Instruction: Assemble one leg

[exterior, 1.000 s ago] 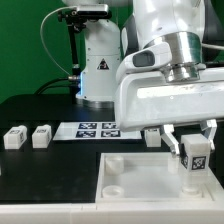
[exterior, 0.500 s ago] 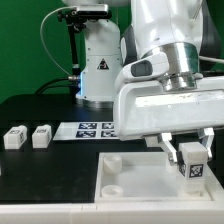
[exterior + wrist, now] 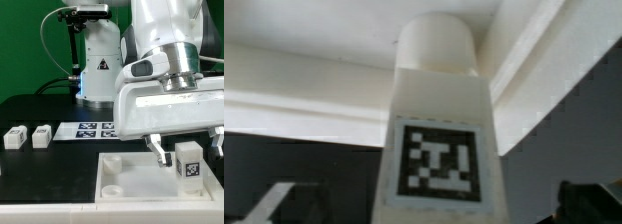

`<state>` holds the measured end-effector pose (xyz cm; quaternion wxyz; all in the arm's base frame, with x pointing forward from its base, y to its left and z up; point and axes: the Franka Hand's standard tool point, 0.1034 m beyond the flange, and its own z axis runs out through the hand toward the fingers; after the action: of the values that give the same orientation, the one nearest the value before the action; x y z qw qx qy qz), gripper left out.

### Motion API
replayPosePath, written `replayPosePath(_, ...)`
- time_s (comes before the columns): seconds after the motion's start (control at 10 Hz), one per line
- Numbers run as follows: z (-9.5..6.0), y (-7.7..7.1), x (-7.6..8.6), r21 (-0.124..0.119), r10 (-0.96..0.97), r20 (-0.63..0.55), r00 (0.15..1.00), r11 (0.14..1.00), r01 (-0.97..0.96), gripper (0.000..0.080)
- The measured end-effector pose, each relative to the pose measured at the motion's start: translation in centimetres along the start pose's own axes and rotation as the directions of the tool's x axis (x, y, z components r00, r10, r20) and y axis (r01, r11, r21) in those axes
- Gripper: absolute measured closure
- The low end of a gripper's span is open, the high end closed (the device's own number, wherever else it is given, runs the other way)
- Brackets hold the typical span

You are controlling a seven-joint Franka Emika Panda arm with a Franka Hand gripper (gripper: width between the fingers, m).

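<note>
We judge the step to be seating one leg into a corner of the tray-like piece, and everything rests on the black table point(image 3: 30, 110). The biggest part is the white tray-like piece point(image 3: 125, 182), lying flat at the front with a round socket showing at the corner nearest the exterior view's left. Behind it lies the marker board point(image 3: 95, 128), and well off toward the exterior view's left sit two spare legs point(image 3: 14, 137) point(image 3: 41, 135), side by side and clear of the work. The leg point(image 3: 188, 165) being fitted stands upright over the tray's corner at the exterior view's right, its tag facing us. In the wrist view its rounded end points into the tray's inner corner, though we cannot tell whether it is fully home. To do this well, we would close squarely on the leg's flat sides and keep it plumb. We would then press down lightly while turning about its own axis, so the tray does not slide. The jaws stand apart, wider than the leg, with one finger point(image 3: 160, 150) on each side. They hold nothing, and a gap shows at both sides of the leg.
</note>
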<state>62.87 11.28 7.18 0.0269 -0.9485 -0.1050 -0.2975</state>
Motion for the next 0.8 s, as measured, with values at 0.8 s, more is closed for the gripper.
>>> replayPosePath(0.8,-1.0,1.8,0.3,0.020,0.033,0.278,0.960,0.999,-0.040,0.0150)
